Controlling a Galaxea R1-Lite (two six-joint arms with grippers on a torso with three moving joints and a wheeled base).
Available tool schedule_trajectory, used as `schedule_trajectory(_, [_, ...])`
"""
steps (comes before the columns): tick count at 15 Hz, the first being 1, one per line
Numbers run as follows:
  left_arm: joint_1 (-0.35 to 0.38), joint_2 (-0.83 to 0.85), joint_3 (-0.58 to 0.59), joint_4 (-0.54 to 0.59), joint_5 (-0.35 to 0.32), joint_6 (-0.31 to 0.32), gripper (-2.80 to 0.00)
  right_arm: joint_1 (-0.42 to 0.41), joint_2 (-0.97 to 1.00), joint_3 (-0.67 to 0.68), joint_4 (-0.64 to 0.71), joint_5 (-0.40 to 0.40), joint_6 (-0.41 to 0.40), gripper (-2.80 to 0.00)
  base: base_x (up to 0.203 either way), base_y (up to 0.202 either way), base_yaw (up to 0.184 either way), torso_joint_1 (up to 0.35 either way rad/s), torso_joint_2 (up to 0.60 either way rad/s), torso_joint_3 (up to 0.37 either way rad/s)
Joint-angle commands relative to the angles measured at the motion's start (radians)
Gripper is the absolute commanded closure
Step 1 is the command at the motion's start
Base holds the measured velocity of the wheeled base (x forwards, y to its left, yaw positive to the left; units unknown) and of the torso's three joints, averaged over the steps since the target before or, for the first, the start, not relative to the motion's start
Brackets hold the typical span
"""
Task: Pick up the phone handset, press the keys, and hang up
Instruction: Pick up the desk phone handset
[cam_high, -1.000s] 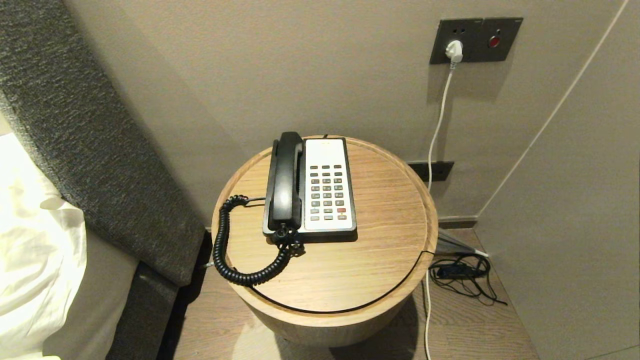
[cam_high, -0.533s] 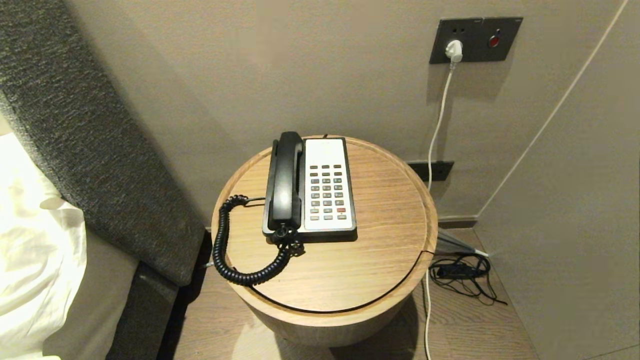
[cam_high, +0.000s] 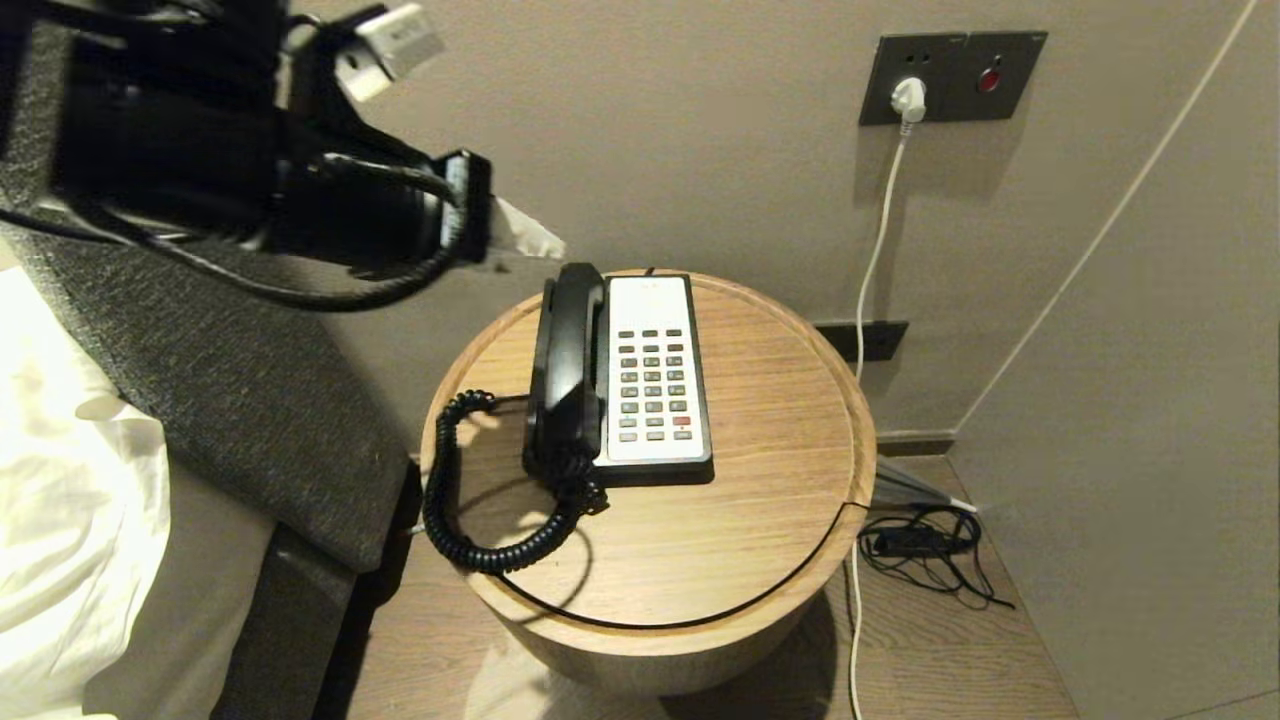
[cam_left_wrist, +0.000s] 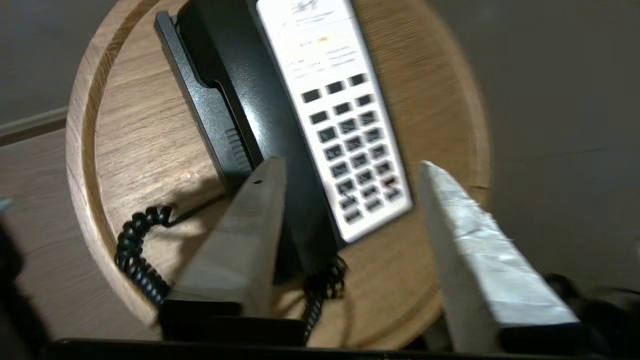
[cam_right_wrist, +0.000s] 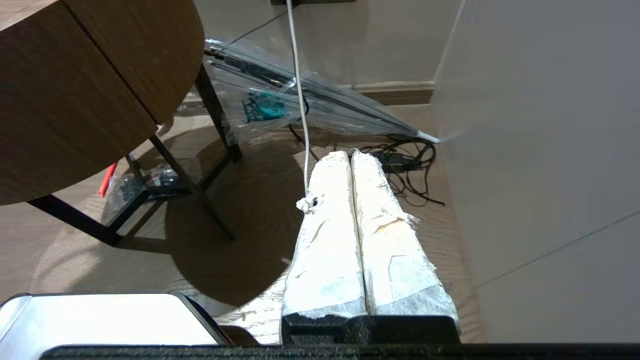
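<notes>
Beige wall panels back a round wooden side table (cam_high: 760, 480), with a grey padded headboard (cam_high: 200, 360) and white bedding (cam_high: 70, 480) at the far left. Half a second earlier no arm showed in the head view; now the left arm has swung in at the upper left, and the left gripper (cam_high: 520, 235) hangs above the table's rear left edge, just beyond the top end of the phone. Its two white-wrapped fingers (cam_left_wrist: 240, 240) stand wide apart, holding nothing. A black coiled cord (cam_high: 450, 500) loops over the table's left rim. The phone handset (cam_high: 565, 370) lies in its cradle on the left side of the phone base (cam_high: 655, 465), unmoved. To its right, the keys (cam_high: 655, 385) sit on the white faceplate. Farther right, a white plug (cam_high: 908, 100) sits in a dark wall plate (cam_high: 950, 75). The right gripper (cam_right_wrist: 350, 157) hangs low beside the table over the floor, fingers pressed together and empty.
</notes>
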Motion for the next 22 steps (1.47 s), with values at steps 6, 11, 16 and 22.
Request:
schedule_trajectory(6, [-0.098, 0.168, -0.112, 0.138, 0.443, 0.128, -2.80, -0.001, 0.002, 0.000, -0.001, 0.000, 0.000, 0.00, 0.000, 0.000, 0.000, 0.000, 0.00, 0.000])
schedule_trajectory(11, [-0.134, 0.219, -0.141, 0.145, 0.534, 0.127, -2.80, -0.001, 0.002, 0.000, -0.001, 0.000, 0.004, 0.00, 0.000, 0.000, 0.000, 0.000, 0.00, 0.000])
schedule_trajectory(16, [-0.157, 0.243, -0.147, 0.133, 0.593, 0.076, -2.80, -0.001, 0.002, 0.000, -0.001, 0.000, -0.004, 0.00, 0.000, 0.000, 0.000, 0.000, 0.00, 0.000])
schedule_trajectory(22, [-0.186, 0.233, -0.146, 0.139, 0.676, -0.043, -2.80, -0.001, 0.002, 0.000, -0.001, 0.000, -0.004, 0.00, 0.000, 0.000, 0.000, 0.000, 0.00, 0.000])
